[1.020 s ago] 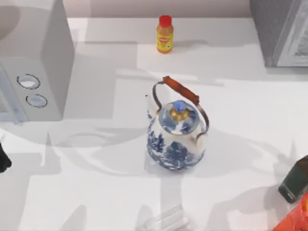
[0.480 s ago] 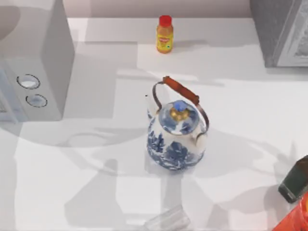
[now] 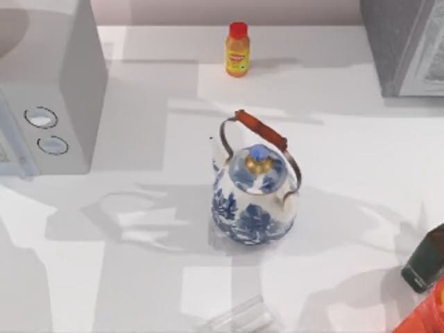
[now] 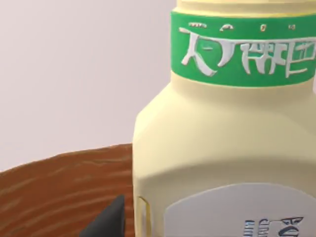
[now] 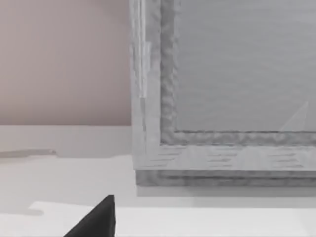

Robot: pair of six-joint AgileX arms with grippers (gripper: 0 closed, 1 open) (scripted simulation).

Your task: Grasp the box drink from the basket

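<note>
Approach nearly complete, grasp not confirmed. Box drink (image 4: 227,148) looms close in the left wrist view: pale-yellow body, green band below the neck, standing against a brown wood-grain basket (image 4: 54,192) wall. One dark fingertip (image 4: 111,222) of the left gripper just beside the bottle's lower side, contact not clear; second finger unseen, so opening cannot be told. Closing and lifting judged left to do. Right gripper parked near the table's right edge (image 3: 424,260), facing a grey framed panel (image 5: 227,89); opening cannot be told either. Blue-and-white kettle (image 3: 254,195) and small orange bottle (image 3: 237,50) untouched on the table (image 3: 139,277).
</note>
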